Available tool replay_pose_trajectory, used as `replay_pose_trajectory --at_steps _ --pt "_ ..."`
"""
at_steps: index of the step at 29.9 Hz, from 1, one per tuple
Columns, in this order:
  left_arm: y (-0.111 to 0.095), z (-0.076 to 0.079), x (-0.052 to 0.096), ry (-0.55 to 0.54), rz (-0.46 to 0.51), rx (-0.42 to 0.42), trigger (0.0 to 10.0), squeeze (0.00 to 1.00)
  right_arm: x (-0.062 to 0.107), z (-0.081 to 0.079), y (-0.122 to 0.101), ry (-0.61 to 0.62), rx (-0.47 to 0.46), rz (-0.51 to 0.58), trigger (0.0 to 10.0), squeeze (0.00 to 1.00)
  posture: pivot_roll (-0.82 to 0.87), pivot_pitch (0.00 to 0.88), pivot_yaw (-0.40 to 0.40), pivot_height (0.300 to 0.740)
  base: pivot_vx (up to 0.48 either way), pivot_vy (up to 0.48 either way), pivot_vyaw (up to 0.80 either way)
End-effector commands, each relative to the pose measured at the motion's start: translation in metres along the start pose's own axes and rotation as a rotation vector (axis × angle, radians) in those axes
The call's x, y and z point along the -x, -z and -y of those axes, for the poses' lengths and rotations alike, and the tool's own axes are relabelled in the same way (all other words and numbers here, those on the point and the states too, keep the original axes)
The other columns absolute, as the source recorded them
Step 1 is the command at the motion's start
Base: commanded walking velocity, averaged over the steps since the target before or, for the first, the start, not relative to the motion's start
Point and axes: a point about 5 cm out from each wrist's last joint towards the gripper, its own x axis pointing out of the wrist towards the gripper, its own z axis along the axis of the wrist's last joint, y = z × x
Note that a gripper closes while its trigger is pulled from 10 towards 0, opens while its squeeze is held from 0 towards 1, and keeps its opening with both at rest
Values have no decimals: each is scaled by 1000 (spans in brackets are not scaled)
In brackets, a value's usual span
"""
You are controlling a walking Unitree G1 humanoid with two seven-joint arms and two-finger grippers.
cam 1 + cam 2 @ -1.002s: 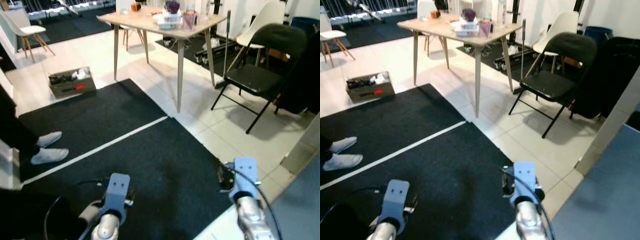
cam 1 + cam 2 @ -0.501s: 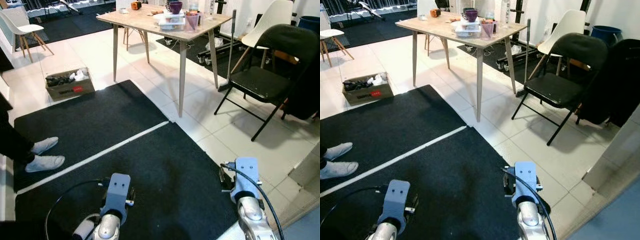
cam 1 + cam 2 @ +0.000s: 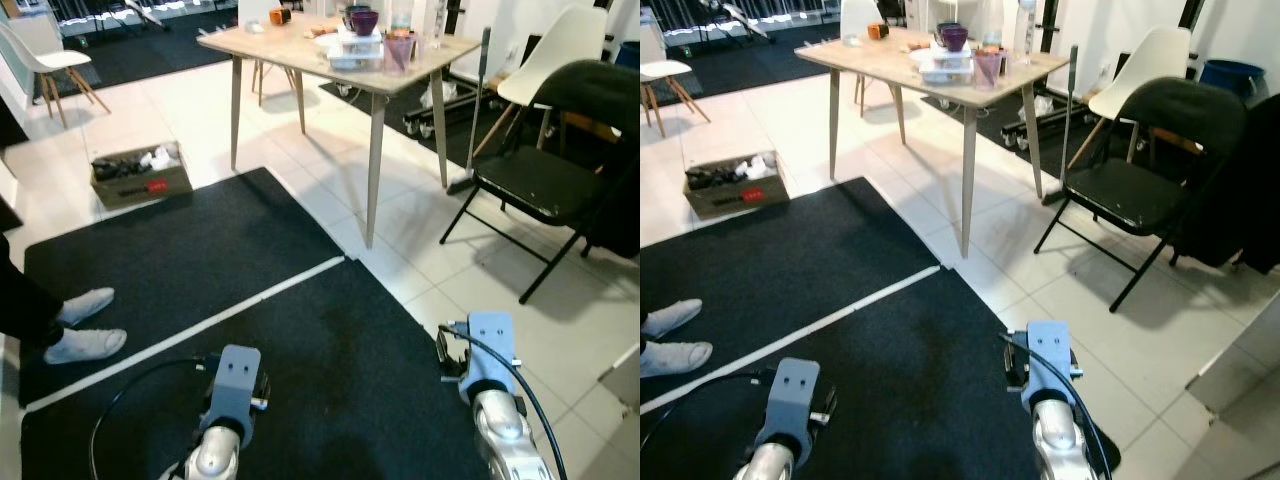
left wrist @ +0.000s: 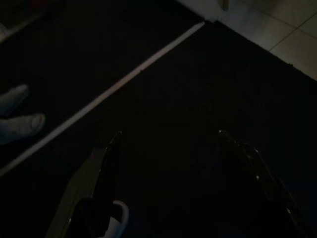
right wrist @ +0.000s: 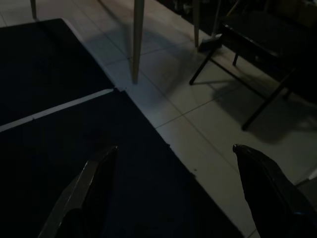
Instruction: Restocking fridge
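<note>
Both arms hang low over a black floor mat (image 3: 330, 340). My left arm (image 3: 232, 378) is at the lower left and my right arm (image 3: 490, 348) at the lower right. In the dark left wrist view the left gripper (image 4: 169, 132) is open above the mat, with nothing between its fingers. The right gripper (image 5: 174, 147) is open too, over the mat's edge and the white tiles, and holds nothing. A wooden table (image 3: 290, 42) ahead carries a purple bowl (image 3: 363, 20), a pink cup (image 3: 400, 48) and a clear container (image 3: 355, 52).
A black folding chair (image 3: 540, 180) stands right of the table, a white chair (image 3: 555, 45) behind it. A cardboard box (image 3: 140, 172) sits on the tiles at the left. A person's feet (image 3: 85, 325) rest on the mat at the far left. A pale panel edge (image 3: 1240, 385) shows lower right.
The camera has moved: the blue-grey surface at the lower right has slid almost out of the picture. Both arms hang as before, grippers still open.
</note>
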Motion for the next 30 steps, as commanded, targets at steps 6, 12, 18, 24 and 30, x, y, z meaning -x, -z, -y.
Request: replay_pose_trajectory --at_steps 6,12,18,24,30 --pt "6 -2 2 -10 -17 -4 10000 0 1 -2 3 -11 2 -11 10000 0 -61 138 41 710 412 0 0" --pt "6 -3 2 -8 -18 -9 10000 0 1 -3 3 -14 2 -10 10000 0 -58 136 42 710 411 0 0" --pt "6 -3 2 -8 -17 -11 10000 0 1 -4 3 -19 1 -11 10000 0 -57 136 41 710 408 0 0" --pt "7 -3 2 -9 -18 -14 10000 0 1 -5 4 -23 2 -13 10000 0 -56 135 40 710 405 0 0" --pt "7 -3 2 -12 -20 -13 10000 0 2 -6 5 -26 2 -16 10000 0 -53 136 38 710 403 0 0"
